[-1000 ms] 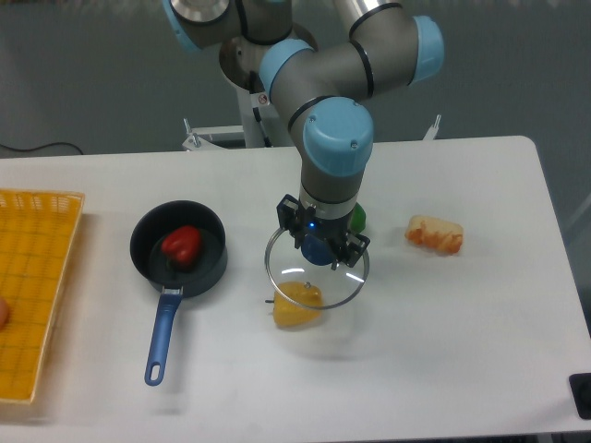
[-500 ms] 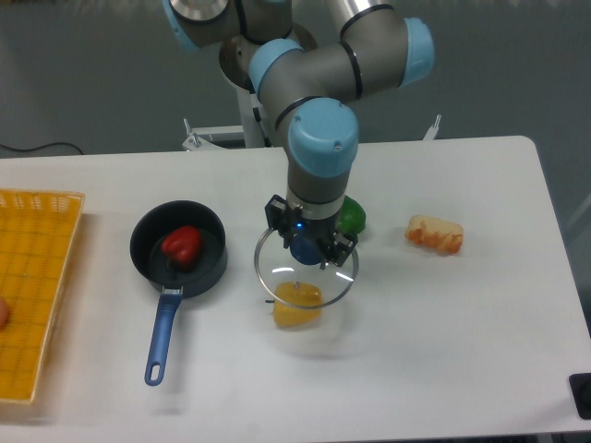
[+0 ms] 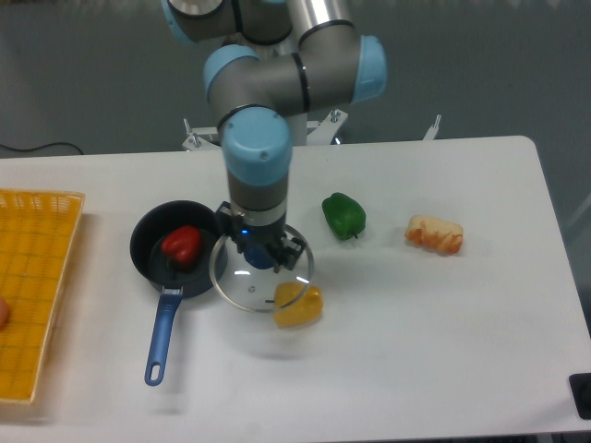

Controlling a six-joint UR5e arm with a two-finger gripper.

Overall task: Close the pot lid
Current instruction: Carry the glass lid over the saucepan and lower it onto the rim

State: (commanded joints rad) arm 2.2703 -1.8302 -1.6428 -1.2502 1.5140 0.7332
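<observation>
The gripper points straight down, its fingers clamped on the blue knob of the lid; the lid hangs level above the table, clear of its surface, its left rim just overlapping the right edge of the pot; the pot sits on the table to the left, uncovered, its blue handle running down toward the front edge; a red pepper lies inside it; a yellow pepper lies on the table under the lid's right front rim, partly seen through the glass; a green pepper rests to the right, apart from the lid; a pale orange item lies farther right; a yellow basket occupies the left edge.
</observation>
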